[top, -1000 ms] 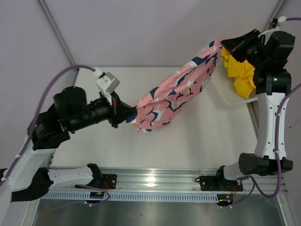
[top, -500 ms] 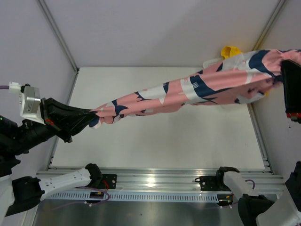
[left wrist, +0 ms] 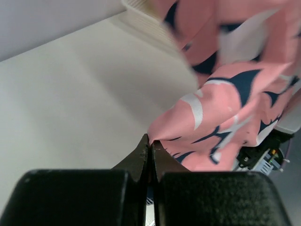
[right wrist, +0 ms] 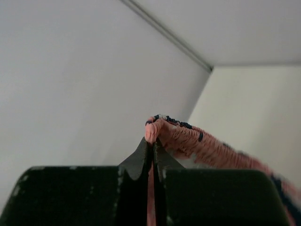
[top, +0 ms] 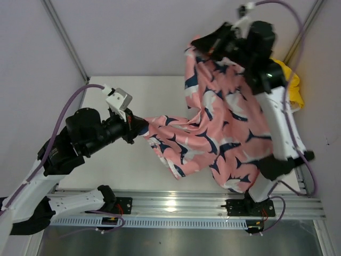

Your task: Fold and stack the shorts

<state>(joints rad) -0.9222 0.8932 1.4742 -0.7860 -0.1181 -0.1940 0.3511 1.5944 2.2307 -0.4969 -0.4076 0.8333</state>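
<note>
Two pairs of shorts are in view. The pink shorts (top: 213, 133), printed with navy and white leaves, hang spread in the air between the two pincers. The yellow shorts (top: 292, 88) sit bunched at the far right, mostly hidden behind the right arm. The left gripper (top: 139, 127) is clamped tight on a corner of the pink pair, high over the left half of the table (top: 106, 165). The right gripper (top: 201, 44) sits high at the far side, jaws pinched together on a gathered edge of the same pair, and the cloth drapes down from it toward the near right table edge
</note>
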